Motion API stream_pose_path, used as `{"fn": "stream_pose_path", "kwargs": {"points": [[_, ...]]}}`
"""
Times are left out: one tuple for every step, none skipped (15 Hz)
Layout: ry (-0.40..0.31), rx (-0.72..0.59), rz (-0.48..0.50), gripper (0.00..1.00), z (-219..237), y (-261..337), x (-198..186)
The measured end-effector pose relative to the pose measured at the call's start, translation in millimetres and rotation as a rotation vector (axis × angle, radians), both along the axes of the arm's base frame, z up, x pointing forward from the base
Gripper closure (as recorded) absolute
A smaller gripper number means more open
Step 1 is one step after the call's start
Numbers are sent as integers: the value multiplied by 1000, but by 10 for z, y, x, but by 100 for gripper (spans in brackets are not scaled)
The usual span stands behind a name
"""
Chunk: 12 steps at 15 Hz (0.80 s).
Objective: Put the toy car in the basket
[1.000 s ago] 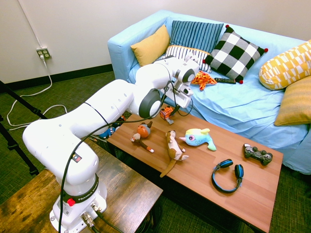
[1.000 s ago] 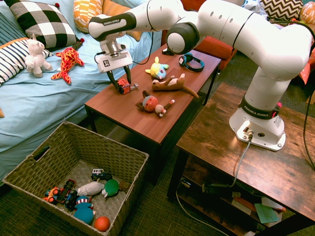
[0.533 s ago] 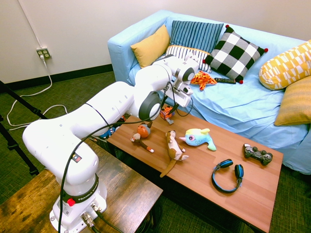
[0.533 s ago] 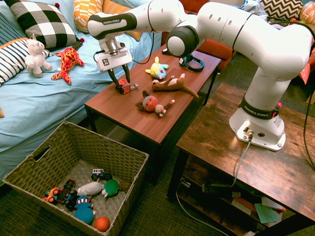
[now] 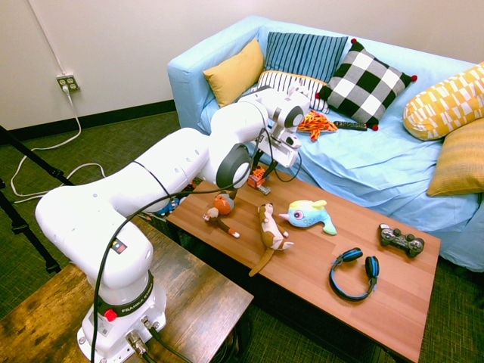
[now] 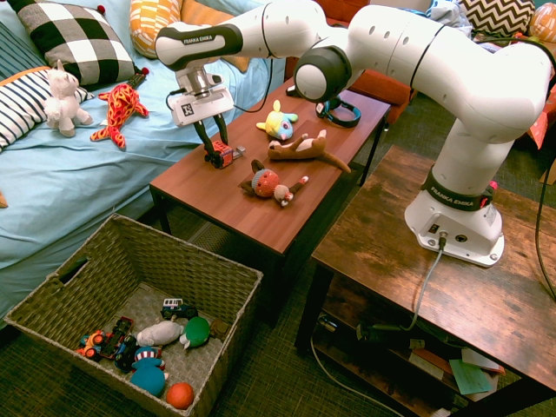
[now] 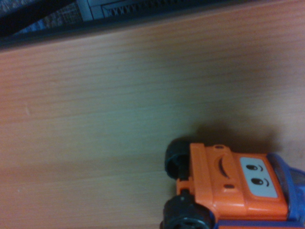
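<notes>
While the white arm reaches over the far end of the wooden tabletop (image 6: 252, 204), its pincer (image 6: 212, 146) is clenched on the toy car (image 6: 221, 155), whose orange body sits between the two dark fingers at the tabletop's corner nearest the sofa (image 5: 363, 162). From the first exterior view the toy car (image 5: 258, 178) shows just below the wrist, partly hidden by the arm, and it is hard to tell whether its wheels touch the wood or hang just above it. Seen by the wrist camera, the toy car (image 7: 228, 191) fills the lower right corner: an orange front with a white panel bearing two drawn eyes, a blue-tinted part at the edge, black wheels on its side, and a shadow on the wood beside it. Near the pincer on the tabletop lie a round orange-brown plush bird (image 6: 271, 184), a brown and white plush dog (image 6: 306, 149) and a pale blue and yellow plush fish (image 6: 278, 122); further along are blue headphones (image 5: 354, 272) and a game controller (image 5: 401, 241). Well apart from the toy car, on the green carpet below the near end of the tabletop, stands the basket (image 6: 61, 295), which here looks woven and tan rather than wire, with several small toys and an orange ball (image 6: 179, 394) already lying in its bottom. On the sofa rest a white plush animal (image 6: 64, 95), an orange patterned plush (image 6: 118, 106) and a black and white checked cushion (image 5: 365, 85).
</notes>
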<state>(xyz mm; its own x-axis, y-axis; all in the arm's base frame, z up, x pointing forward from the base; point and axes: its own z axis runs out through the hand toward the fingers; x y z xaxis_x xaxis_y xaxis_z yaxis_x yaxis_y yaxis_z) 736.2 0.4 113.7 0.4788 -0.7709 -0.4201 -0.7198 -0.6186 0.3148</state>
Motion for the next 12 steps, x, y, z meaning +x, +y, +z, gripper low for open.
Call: {"fn": "stream_pose_path", "kwargs": {"points": [[-26,-7,6,100,98,33,45],[-52,-14,16,100,248,107,93],[-78,-25,31,100,432,237,137],[-102,-39,52,100,617,421,170],[-123,-57,79,100,796,668,184],[-141,-79,112,100,972,965,174],[-154,-100,152,100,1139,1280,135],[-159,-123,195,100,1289,1601,65],[-155,-155,243,100,1396,1902,-27],[-143,-187,288,100,1446,2174,-137],[-122,-219,331,100,1436,2390,-248],[-96,-250,371,100,1385,2569,-358]]}}
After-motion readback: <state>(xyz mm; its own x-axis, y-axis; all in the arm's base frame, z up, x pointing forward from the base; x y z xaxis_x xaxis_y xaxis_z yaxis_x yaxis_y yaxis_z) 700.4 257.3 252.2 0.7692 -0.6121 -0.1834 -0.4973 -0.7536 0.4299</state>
